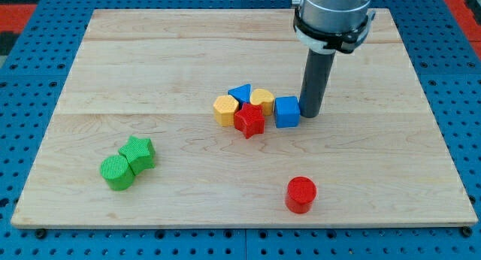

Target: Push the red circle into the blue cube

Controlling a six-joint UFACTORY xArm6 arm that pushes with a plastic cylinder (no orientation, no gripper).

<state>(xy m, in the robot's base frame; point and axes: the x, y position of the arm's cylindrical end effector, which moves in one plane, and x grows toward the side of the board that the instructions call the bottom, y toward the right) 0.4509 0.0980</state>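
Red circle (301,194): sat near the table's (150,57) bottom edge, well apart from the blue cube (286,112).
My tip (311,114): touched the cube's right side.
End effector: a bare rod, holding nothing.

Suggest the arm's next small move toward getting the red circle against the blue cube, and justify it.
Probably draw my tip away from the blue cube toward the view's bottom, past the red circle: the tip stands beside the cube, while the circle sits far below, untouched.

You see my tip (311,113) just beside the blue cube (286,112), on the side toward the surface's (150,57) right edge. The red circle (301,195) sits well apart, near the bottom edge. A green pair (128,163) lies toward the bottom-left corner.
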